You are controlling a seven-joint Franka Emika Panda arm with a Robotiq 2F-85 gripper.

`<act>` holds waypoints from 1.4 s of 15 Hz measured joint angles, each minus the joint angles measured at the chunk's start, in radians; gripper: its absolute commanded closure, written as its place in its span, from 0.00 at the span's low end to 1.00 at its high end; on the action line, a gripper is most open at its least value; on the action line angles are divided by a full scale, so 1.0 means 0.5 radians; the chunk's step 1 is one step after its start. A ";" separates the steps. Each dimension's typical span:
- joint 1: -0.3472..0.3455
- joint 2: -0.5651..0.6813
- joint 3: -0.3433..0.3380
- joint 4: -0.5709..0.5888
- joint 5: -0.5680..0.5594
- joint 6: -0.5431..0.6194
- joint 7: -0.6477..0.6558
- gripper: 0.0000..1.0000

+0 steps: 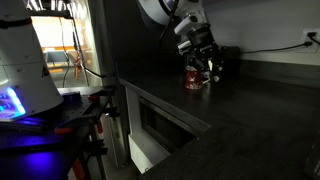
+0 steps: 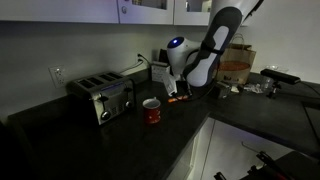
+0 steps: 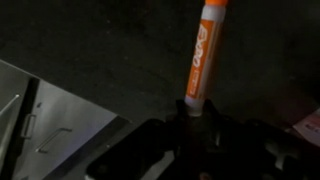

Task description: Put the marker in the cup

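Observation:
My gripper (image 3: 190, 128) is shut on the marker (image 3: 205, 55), an orange pen that sticks out from between the dark jaws over the dark counter. In an exterior view the gripper (image 2: 180, 92) is low over the counter, with the marker (image 2: 178, 98) as an orange streak at its tip. The cup (image 2: 151, 110), a red mug with a pale rim, stands upright on the counter a little way from the gripper, toward the toaster. In an exterior view the gripper (image 1: 203, 60) appears just above and beside the cup (image 1: 195, 78).
A silver toaster (image 2: 100, 97) stands on the counter beyond the cup. A brown bag (image 2: 236, 66) and small items (image 2: 262, 86) sit on the far counter. The black counter (image 2: 120, 140) drops off at its front edge.

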 measured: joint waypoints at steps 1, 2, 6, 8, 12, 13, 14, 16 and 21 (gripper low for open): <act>0.030 -0.028 -0.017 0.004 -0.124 0.001 0.072 0.94; 0.070 -0.055 -0.047 0.004 -0.231 0.002 0.129 0.94; 0.291 -0.136 -0.273 0.056 -0.290 0.008 0.092 0.94; 0.370 -0.151 -0.318 0.058 -0.339 0.020 0.093 0.94; 0.470 -0.143 -0.284 0.006 -0.455 0.070 0.094 0.94; 0.490 -0.139 -0.272 -0.011 -0.469 0.081 0.094 0.94; 0.506 -0.134 -0.260 -0.021 -0.483 0.088 0.093 0.94; 0.521 -0.127 -0.239 -0.030 -0.510 0.099 0.093 0.94; 0.523 -0.102 -0.202 -0.059 -0.544 0.147 0.084 0.94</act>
